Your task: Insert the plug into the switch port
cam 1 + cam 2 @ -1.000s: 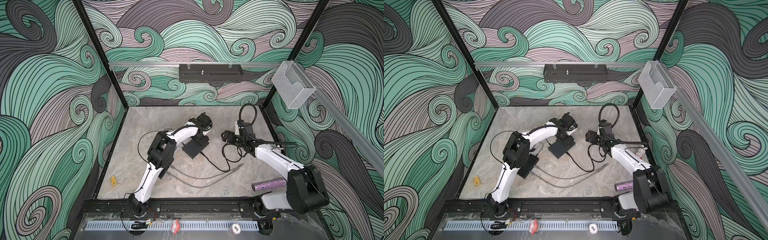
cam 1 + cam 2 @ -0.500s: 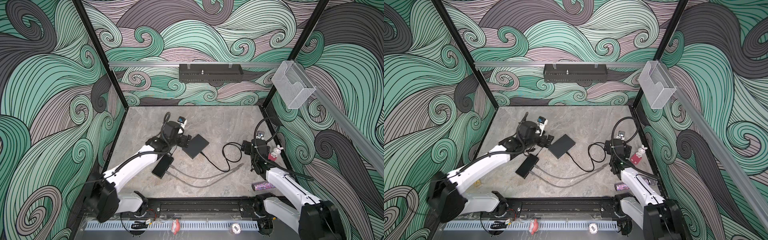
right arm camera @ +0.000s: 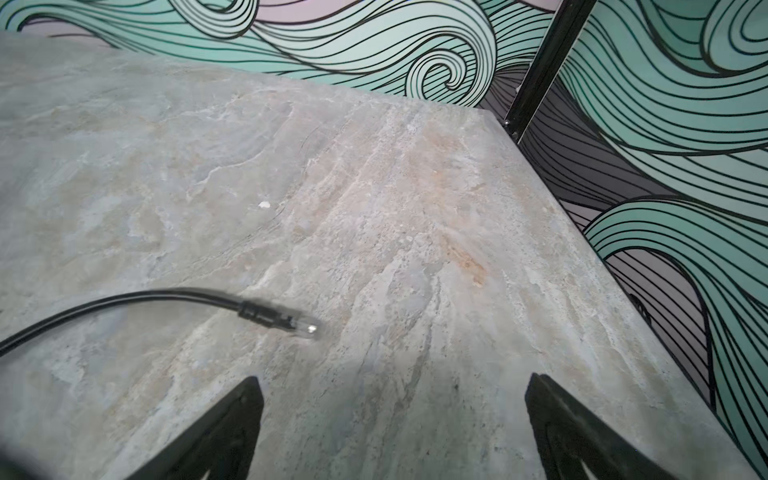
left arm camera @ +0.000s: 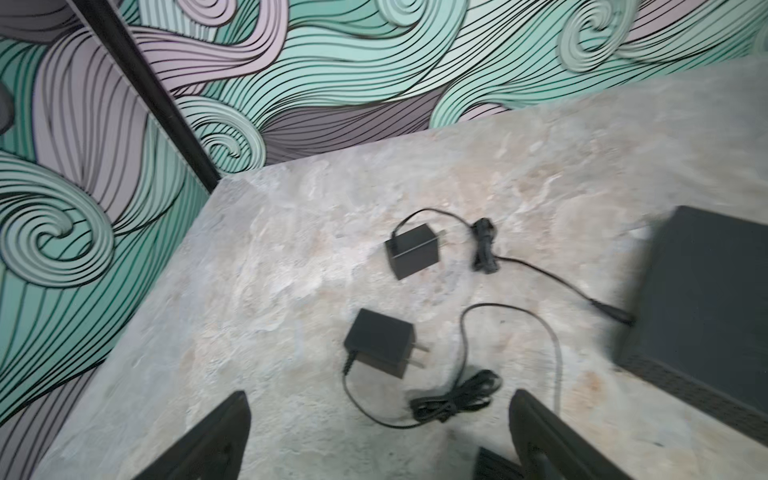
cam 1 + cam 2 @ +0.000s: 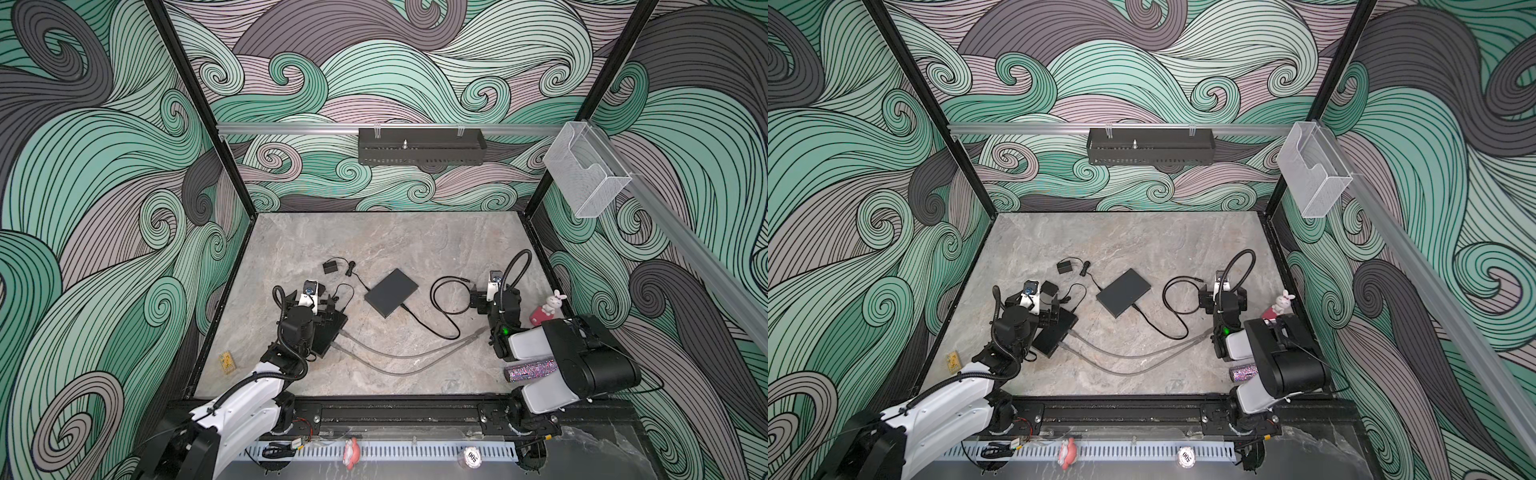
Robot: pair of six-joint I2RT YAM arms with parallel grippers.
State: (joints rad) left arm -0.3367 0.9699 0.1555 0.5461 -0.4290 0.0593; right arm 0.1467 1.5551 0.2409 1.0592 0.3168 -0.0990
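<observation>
Both top views look steeply down from high at the front onto the whole surface (image 5: 374, 232), while each wrist view skims it closely, facing the back wall (image 5: 374, 83).

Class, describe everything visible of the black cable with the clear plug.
The black cable is thin and rubbery-looking. One end enters an edge of the flat dark switch; from there it curls in a loose loop on the table. Its free end carries a clear plug, lying untouched before the open right gripper.
</observation>
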